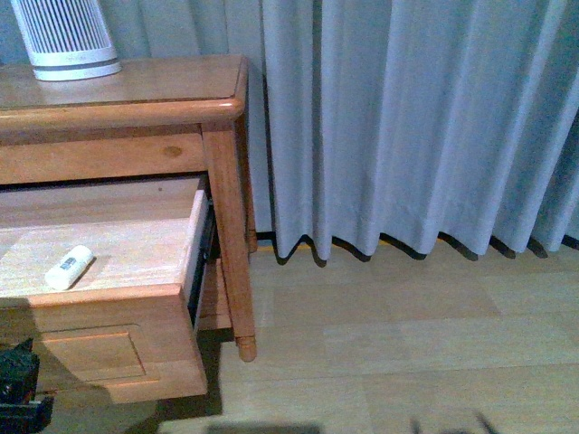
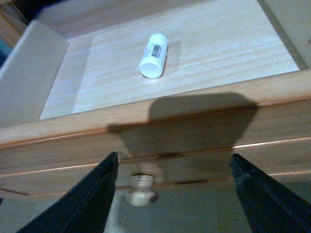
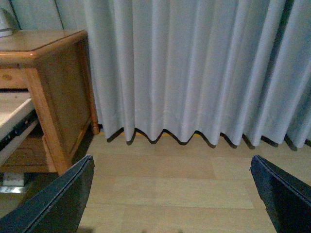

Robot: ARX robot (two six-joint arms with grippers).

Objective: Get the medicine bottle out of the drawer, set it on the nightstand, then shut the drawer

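Though inside the drawer (image 2: 204,97), the medicine bottle (image 2: 154,55) lies beyond the left gripper (image 2: 174,158).

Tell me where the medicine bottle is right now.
Front view, lower left: the medicine bottle lies on its side inside the open drawer, near its front panel, below the nightstand top.

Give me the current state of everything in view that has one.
Upper honey wood drawer: pulled open.
Small white plastic medicine bottle: lying on its side in the drawer.
Left claw: open, empty.
Right claw: open, empty.
White slatted cone-shaped device: upright on the wooden nightstand.
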